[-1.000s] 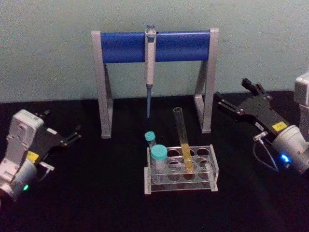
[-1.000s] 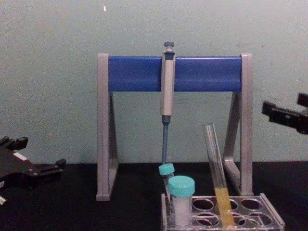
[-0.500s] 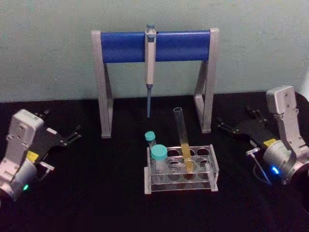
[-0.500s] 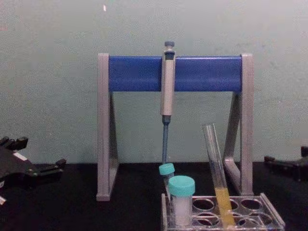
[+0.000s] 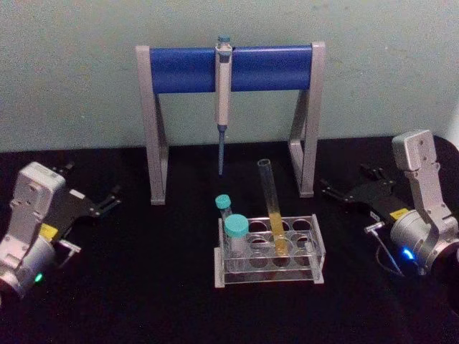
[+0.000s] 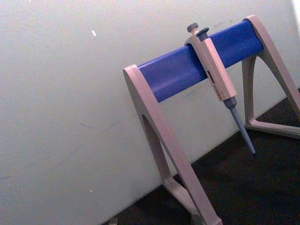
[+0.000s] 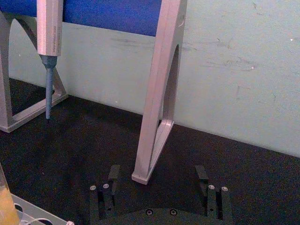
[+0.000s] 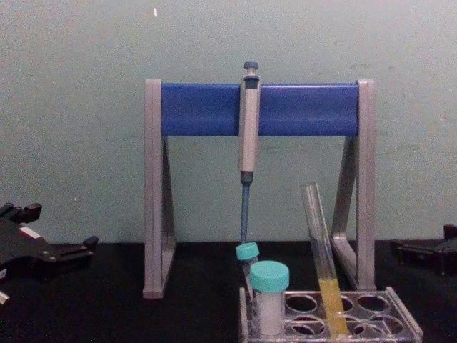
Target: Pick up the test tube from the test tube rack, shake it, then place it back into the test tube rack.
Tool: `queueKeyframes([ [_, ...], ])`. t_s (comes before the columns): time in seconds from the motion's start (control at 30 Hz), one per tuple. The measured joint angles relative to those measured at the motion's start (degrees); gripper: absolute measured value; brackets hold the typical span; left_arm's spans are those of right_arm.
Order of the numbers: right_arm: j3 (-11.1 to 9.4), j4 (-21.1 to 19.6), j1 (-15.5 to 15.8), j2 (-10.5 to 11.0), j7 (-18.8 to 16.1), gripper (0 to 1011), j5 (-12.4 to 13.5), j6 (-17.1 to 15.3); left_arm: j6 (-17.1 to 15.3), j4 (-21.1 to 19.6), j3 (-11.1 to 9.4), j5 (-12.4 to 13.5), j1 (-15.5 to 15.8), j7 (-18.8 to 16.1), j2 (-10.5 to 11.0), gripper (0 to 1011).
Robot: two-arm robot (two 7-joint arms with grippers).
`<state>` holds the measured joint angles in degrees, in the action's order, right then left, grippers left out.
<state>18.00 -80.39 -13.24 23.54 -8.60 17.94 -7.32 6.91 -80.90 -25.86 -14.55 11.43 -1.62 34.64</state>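
The test tube (image 5: 271, 204) leans in the test tube rack (image 5: 269, 251) mid-bench, while the right end effector (image 5: 347, 192), fingers spread, and the left end effector (image 5: 107, 201), also spread, sit well apart.

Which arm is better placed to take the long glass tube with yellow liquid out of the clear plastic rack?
Probably the right. The right gripper is open, pointing toward the long glass tube, which stands on the clear plastic rack's right half. The left gripper sits farther off, with the teal-capped tubes between.
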Motion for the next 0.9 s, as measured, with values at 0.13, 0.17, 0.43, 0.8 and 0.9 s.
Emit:
queueKeyframes([
  [0.13, 0.0, -0.1, 0.1, 0.0, 0.1, 1000, 0.0, 0.1, 0.0, 0.0, 0.0, 0.0, 0.0, 0.0, 0.0, 1001],
  [0.17, 0.0, -0.1, 0.1, 0.0, 0.1, 1000, 0.0, 0.1, 0.0, 0.0, 0.0, 0.0, 0.0, 0.0, 0.0, 1001],
  [0.43, 0.0, -0.3, 0.1, 0.1, 0.3, 1000, 0.0, 0.1, 0.0, 0.0, 0.0, 0.0, 0.0, 0.0, 0.0, 1001],
  [0.8, 0.0, -0.3, 0.2, 0.1, 0.4, 1000, 0.0, 0.2, 0.0, 0.0, 0.0, 0.0, 0.0, 0.0, 0.0, 1001],
  [0.9, 0.0, -0.4, 0.2, 0.1, 0.4, 1000, 0.0, 0.2, 0.0, 0.0, 0.0, 0.0, 0.0, 0.0, 0.0, 1001],
])
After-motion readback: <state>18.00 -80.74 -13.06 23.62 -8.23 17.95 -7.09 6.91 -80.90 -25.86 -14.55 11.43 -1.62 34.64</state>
